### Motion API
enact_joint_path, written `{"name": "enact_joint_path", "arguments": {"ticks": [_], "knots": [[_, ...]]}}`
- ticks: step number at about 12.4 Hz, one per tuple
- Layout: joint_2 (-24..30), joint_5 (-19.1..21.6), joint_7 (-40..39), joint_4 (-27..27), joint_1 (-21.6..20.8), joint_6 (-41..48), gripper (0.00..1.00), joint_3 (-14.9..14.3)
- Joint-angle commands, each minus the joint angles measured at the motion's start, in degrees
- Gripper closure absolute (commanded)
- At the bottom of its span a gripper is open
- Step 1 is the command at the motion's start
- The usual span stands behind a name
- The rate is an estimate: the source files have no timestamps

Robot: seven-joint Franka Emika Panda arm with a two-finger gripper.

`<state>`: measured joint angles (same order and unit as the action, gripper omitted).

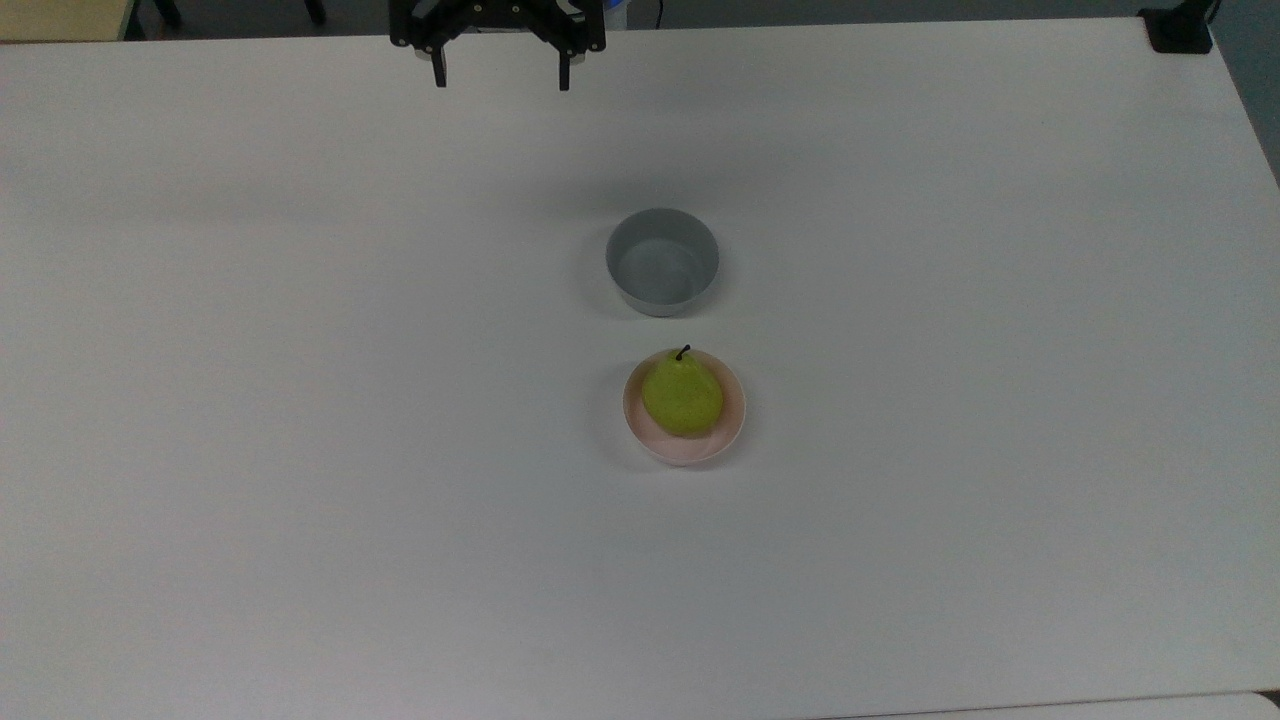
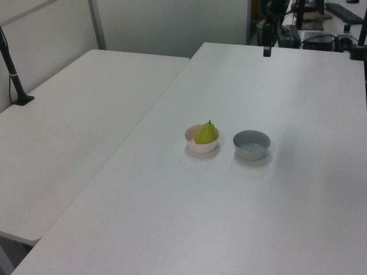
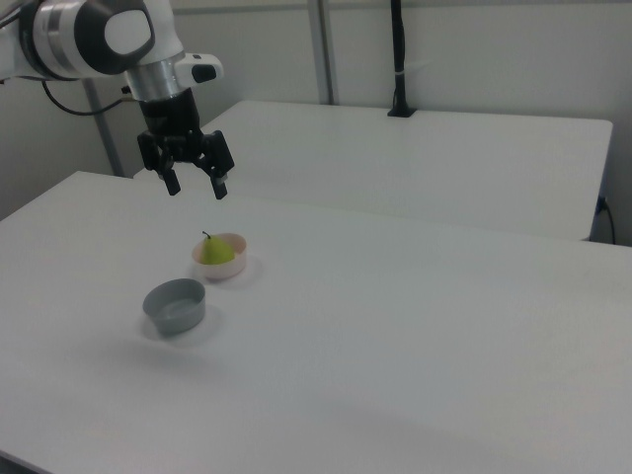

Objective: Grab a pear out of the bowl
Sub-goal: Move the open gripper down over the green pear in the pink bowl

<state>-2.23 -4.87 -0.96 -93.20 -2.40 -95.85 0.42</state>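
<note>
Pear (image 1: 682,397) sits in the pink bowl (image 1: 727,435), untouched; gripper (image 1: 500,76) well apart, wide open, holding nothing.

Pear's long axis runs roughly up-down in the top view, dark stem pointing toward the grey bowl (image 1: 662,261), which stands near the pink bowl. In the left view the pear (image 2: 206,134) looks nearly upright, stem up, its lower part hidden by the bowl's (image 2: 195,146) rim. Gripper is cut off by the top view's upper edge, at the far end of the white table (image 1: 300,400), beyond the grey bowl. Right view: gripper (image 3: 194,184) hangs above the table, higher than pear (image 3: 216,252) and pink bowl (image 3: 234,268), fingers spread.
</note>
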Motion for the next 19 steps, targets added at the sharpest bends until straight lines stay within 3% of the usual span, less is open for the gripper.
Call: {"name": "enact_joint_path", "arguments": {"ticks": [1,10,14,19], "knots": [[-2.85,1.79,-0.18,0.21,-1.02,-5.73,0.0,0.01],[-16.21,2.06,0.69,0.39,-6.38,-23.14,0.0,0.19],[-21.4,1.44,5.78,3.89,-8.06,-25.0,0.0,0.19],[-23.16,1.36,6.14,4.52,-8.58,-26.48,0.0,0.19]]}}
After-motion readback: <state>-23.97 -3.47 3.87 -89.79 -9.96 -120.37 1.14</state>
